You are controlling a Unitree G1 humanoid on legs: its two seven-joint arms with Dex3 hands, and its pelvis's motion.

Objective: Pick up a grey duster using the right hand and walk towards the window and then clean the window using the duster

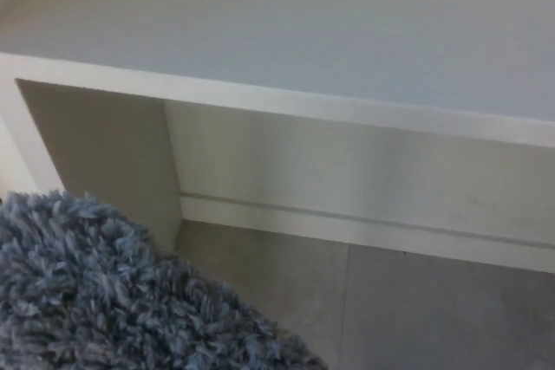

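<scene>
The grey duster (104, 292) fills the lower left of the head view as a shaggy blue-grey mass, very close to the camera. Its handle and whatever holds it are out of the picture. Neither of my hands shows in this view. No window is visible in the frame.
A white table or shelf top (329, 32) spans the upper half, with its front edge running left to right. A white side panel (95, 145) stands at the left beneath it. Behind are a white wall with a skirting board (364, 227) and grey floor tiles (434, 309).
</scene>
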